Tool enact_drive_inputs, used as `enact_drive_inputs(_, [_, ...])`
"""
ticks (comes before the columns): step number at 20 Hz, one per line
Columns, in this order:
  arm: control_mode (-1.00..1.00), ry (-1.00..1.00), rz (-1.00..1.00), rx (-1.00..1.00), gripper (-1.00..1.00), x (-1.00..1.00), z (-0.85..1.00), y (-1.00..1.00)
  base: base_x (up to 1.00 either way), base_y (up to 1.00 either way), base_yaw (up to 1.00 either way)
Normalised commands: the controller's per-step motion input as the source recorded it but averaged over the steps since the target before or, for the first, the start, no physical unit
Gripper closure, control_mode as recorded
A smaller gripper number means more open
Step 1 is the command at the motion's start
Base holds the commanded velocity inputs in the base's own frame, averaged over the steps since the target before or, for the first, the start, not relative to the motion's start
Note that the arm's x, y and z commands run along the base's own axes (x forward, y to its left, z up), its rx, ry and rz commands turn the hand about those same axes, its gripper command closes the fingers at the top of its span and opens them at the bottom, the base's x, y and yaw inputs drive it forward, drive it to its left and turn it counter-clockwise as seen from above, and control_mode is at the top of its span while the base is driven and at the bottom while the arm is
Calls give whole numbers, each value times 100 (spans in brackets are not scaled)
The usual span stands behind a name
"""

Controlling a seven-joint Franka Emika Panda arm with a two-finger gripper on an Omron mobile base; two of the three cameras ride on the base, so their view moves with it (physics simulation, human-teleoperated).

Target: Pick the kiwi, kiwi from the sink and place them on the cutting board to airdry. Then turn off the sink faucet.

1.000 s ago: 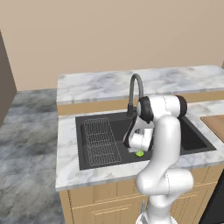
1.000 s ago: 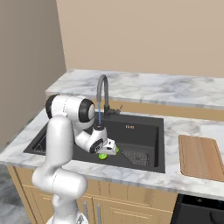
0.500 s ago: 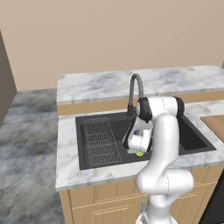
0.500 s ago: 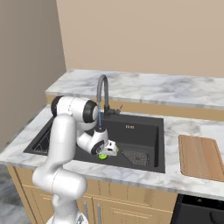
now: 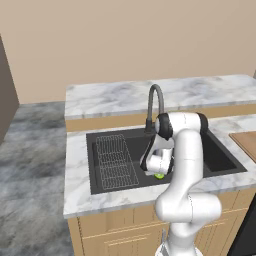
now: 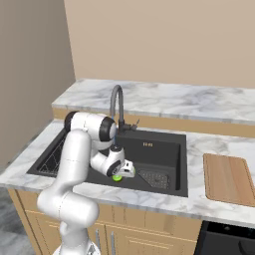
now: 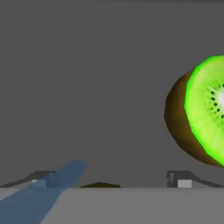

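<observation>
Jaws stand wide apart and hold nothing, which suits a hand that is lining up on fruit rather than carrying it.

From the left base camera, the gripper [image 5: 159, 172] is sunk low into the sink [image 5: 107, 186], near its front wall, with a kiwi [image 5: 159, 175] showing as a lime-green spot right at the fingers. The faucet [image 5: 154, 104] arches over the basin behind the arm, and a corner of the cutting board [image 5: 248, 142] lies on the counter far to the right.

From the right base camera, the gripper [image 6: 121, 174] sits just left of the drain grate [image 6: 154, 178], and the kiwi [image 6: 117, 178] lies under it on the basin floor. The cutting board [image 6: 227, 178] rests well apart, right of the sink [image 6: 182, 164], so a long carry is probably needed.

Through the hand camera, a cut kiwi [image 7: 197, 117] fills the right side, off-centre; my guess is that the hand need not shift toward it before closing. A second brown sliver sits between the fingertips [image 7: 180, 179].
</observation>
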Motion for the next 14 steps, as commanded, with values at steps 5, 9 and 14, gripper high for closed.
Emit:
enact_drive_inputs(5, [-100,0,0,0,100,4,-6,-6,0,0,0])
enact_drive_inputs(9, [-100,-4,0,2,100,-9,32,-10,0,0,0])
enact_drive_inputs(14, [-100,-6,1,1,100,-1,53,-1,0,0,0])
